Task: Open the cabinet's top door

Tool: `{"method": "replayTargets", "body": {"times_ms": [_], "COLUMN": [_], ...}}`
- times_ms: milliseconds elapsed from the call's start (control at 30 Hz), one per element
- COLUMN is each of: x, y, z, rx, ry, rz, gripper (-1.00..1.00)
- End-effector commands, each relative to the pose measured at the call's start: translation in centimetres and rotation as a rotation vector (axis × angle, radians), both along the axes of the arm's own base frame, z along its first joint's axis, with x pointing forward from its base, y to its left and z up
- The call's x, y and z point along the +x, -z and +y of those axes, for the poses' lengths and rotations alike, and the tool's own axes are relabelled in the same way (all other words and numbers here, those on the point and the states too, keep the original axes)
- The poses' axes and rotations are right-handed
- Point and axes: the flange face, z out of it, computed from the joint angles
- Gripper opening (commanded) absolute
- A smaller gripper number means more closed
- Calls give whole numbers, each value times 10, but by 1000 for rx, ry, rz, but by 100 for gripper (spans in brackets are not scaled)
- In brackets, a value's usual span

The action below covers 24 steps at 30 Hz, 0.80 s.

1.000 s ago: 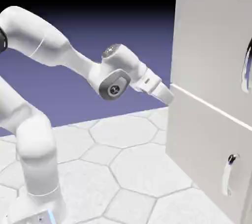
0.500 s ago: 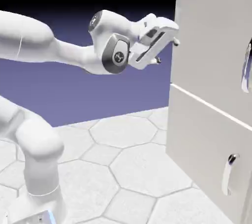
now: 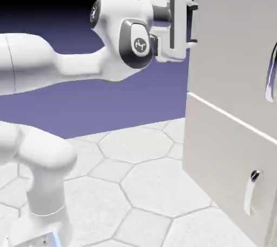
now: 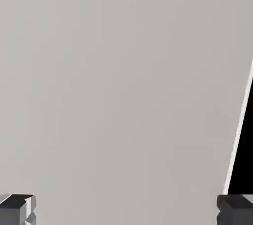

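Exterior view: off-white, flat, tall top door [image 3: 235, 56] at upper right of the frame, closed, with curved silver handle [image 3: 271, 72] at right edge. Hand view: plain greyish panel filling most; jaws [image 4: 126, 210] spread wide, holding nothing.

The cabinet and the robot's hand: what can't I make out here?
- Top door's handle: cut off by the exterior view's right edge.
- Cabinet's right side: beyond that same edge.
- Both handles: outside the hand view, which a plain panel fills.
- Cabinet's inside: hidden behind closed doors, exterior view.
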Motion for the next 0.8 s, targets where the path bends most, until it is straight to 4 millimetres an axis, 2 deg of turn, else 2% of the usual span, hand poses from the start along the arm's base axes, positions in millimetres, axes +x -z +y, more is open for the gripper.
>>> {"method": "replayTargets", "body": {"times_ms": [0,167,333,500,700,767], "x": [0,5,19,40,76,77], "y": [0,7,27,60,118,120], "z": [-8,-47,-85,-119,-148,-149], "rx": [-52,-309,-564,-822,-1136,-1148], "ry": [-3,-4,6,14,4,3], "rz": [-18,-95,-146,-169,-167,-166], "gripper": [0,0,0,0,0,0]}}
